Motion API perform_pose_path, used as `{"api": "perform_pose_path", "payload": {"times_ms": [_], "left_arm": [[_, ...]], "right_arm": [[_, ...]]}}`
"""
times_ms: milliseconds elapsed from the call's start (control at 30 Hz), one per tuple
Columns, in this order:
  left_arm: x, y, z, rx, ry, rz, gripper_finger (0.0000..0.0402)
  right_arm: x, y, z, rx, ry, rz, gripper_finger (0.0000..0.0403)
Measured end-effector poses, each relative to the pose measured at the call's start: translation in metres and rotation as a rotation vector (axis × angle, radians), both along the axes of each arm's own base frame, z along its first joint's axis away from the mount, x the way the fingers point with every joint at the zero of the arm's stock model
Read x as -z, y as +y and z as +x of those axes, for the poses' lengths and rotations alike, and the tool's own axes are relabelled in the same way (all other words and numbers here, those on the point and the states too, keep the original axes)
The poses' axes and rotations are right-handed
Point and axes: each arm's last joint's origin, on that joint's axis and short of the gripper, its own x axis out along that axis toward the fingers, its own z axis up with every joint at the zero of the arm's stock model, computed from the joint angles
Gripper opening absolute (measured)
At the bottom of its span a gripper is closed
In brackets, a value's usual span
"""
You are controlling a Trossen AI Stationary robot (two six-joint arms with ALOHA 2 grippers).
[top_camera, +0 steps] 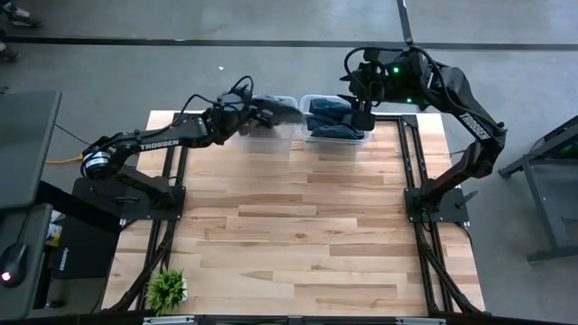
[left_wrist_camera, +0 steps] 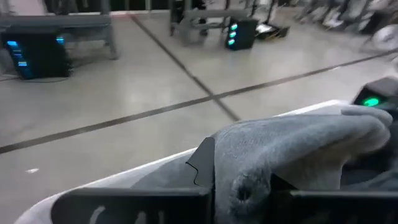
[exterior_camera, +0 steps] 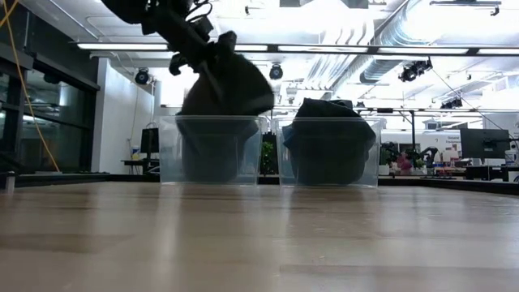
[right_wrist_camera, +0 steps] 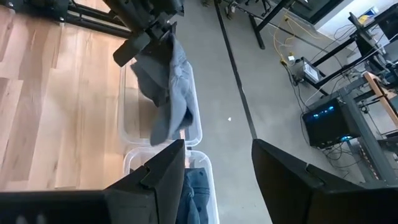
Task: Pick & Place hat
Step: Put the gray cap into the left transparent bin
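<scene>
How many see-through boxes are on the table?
2. The left bin sits at the table's far edge under the hat held by the left gripper; the right bin is beside it, holding dark clothes, below the right gripper.

a small green plant (top_camera: 166,289) sits at the near left corner of the wooden table (top_camera: 298,226). a grey desk (top_camera: 25,149) with a mouse (top_camera: 11,257) stands left of it.

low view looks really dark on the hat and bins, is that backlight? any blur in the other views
Low view: yes, bright ceiling lights behind leave the hat and both bins silhouetted, and the near tabletop is soft. Left wrist view: room background smeared, hat close and soft. Right wrist view: own fingers sharp, hat fairly sharp. High view: evenly lit.
</scene>
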Motion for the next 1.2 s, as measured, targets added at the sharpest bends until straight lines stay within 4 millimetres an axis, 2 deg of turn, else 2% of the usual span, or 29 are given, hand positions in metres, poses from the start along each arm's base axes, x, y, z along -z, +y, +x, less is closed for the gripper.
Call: {"api": "perform_pose_path", "payload": {"times_ms": [200, 567, 767, 933, 1200], "left_arm": [[-0.005, 0.001, 0.002, 0.004, -0.079, 0.009, 0.0], [-0.003, 0.002, 0.006, -0.02, -0.21, -0.061, 0.0], [-0.001, 0.002, 0.006, -0.013, -0.279, -0.126, 0.0], [0.01, 0.002, 0.004, -0.069, -0.289, -0.18, 0.0], [0.045, 0.0, -0.006, -0.196, -0.337, -0.212, 0.0]], "right_arm": [[0.006, -0.001, 0.003, 0.008, 0.014, 0.026, 0.0181], [0.047, -0.011, 0.017, 0.12, 0.196, 0.014, 0.0181], [0.055, -0.018, 0.017, 0.19, 0.237, -0.021, 0.0181], [0.055, -0.022, 0.015, 0.208, 0.235, -0.016, 0.0181], [0.054, -0.026, 0.012, 0.204, 0.225, 0.004, 0.0181]]}}
